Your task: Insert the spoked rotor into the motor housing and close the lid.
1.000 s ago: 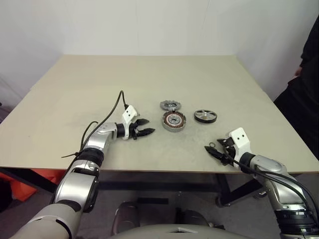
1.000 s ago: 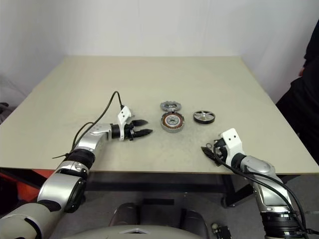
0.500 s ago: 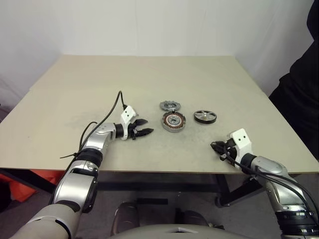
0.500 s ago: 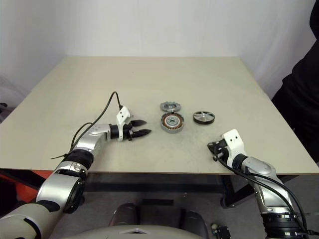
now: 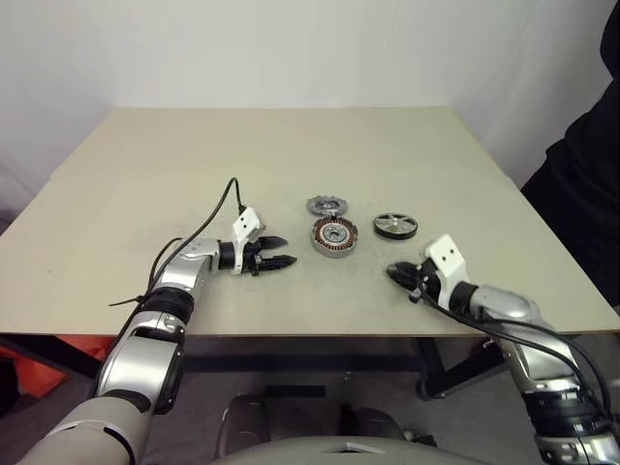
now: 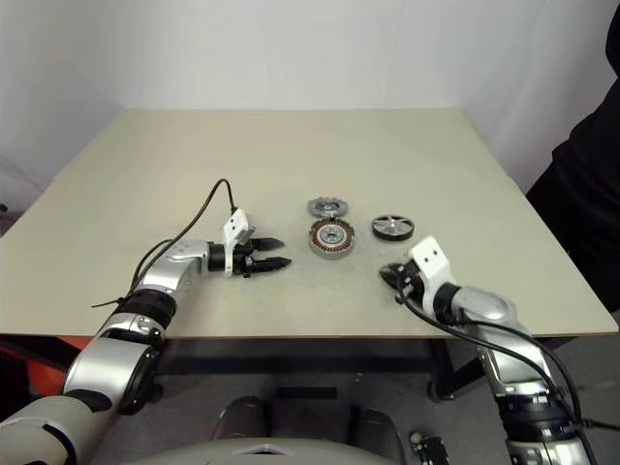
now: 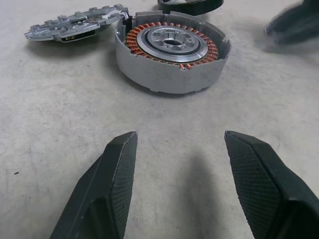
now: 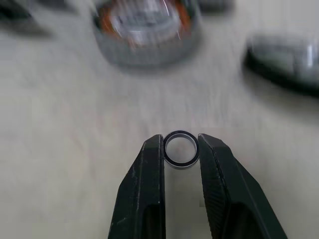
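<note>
Right gripper [image 8: 180,144] pinches a small ring [image 8: 181,149]; motor housing [image 8: 147,30], blurred, apparently lies well beyond.

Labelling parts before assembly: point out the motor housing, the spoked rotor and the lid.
motor housing [image 7: 172,47], left wrist view, on its silver centre.
spoked rotor [image 5: 395,226], left eye view, on its hub.
lid [image 7: 75,26], left wrist view, on its notched top face.

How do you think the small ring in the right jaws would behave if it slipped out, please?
The ring looks thin and rigid, pinched only at its outer edge, so the hold seems slight. Being round, it would probably roll or bounce across the table if dropped. It looks very light beside the housing, so a nudge would likely send it sliding.
</note>
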Robot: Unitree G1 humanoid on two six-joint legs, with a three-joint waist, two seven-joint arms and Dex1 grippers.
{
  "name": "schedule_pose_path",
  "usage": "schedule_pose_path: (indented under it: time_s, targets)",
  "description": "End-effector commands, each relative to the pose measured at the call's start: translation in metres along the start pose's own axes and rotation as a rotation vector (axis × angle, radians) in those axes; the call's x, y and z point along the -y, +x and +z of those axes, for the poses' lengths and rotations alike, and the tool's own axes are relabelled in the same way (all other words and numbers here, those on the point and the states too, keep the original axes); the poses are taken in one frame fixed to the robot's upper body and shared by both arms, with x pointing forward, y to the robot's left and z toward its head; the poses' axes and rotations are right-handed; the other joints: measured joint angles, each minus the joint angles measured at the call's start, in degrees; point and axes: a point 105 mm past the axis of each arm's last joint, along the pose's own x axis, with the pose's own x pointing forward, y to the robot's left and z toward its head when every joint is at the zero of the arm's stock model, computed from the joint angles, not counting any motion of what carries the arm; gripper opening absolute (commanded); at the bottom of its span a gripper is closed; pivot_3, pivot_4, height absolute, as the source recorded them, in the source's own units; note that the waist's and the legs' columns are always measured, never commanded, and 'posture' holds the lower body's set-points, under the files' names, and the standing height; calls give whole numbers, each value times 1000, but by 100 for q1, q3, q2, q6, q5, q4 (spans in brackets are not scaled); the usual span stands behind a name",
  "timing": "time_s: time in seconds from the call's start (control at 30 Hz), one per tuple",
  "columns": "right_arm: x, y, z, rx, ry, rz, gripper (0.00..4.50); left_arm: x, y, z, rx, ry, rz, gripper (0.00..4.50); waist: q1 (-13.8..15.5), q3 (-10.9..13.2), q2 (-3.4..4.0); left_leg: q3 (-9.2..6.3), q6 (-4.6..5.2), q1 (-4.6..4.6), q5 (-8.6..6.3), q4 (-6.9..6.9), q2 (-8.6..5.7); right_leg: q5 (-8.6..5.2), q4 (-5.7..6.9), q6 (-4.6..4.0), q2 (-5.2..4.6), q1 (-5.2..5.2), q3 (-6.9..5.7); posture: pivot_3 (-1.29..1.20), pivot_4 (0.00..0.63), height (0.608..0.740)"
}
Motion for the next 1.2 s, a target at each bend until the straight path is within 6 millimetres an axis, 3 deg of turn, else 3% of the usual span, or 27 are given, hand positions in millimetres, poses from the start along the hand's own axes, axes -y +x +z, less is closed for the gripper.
schedule_pose_path:
  time_s: [0.03,0.17,0.5,0.73,1.2]
  targets:
    - [-9,14,47,119,-118,72,562,-4,-3,13,20,43,1,2984,-6,0,1,0,0,0,0,0,0,3,2,-5,0,-1,0,0,0,740]
    - [-14,37,68,157,-146,127,562,-3,-4,12,21,44,0,2984,-9,-1,1,1,-1,-2,0,-4,0,8,4,-13,1,-3,-1,0,0,740]
    - [-1,80,69,127,-167,131,562,-2,-5,12,17,45,-5,2984,-14,0,2,3,1,-16,-1,-4,-1,10,7,-17,-6,-13,-1,0,0,740]
    - [6,90,70,131,-159,120,562,-2,-6,14,19,53,5,2984,-13,0,2,5,1,-16,-1,-4,-1,10,9,-18,-5,-15,-1,0,0,740]
    - [0,105,55,111,-110,141,562,-4,-8,15,22,55,35,2984,-15,0,2,7,0,-17,0,-2,0,11,15,-19,-2,-18,-1,0,0,740]
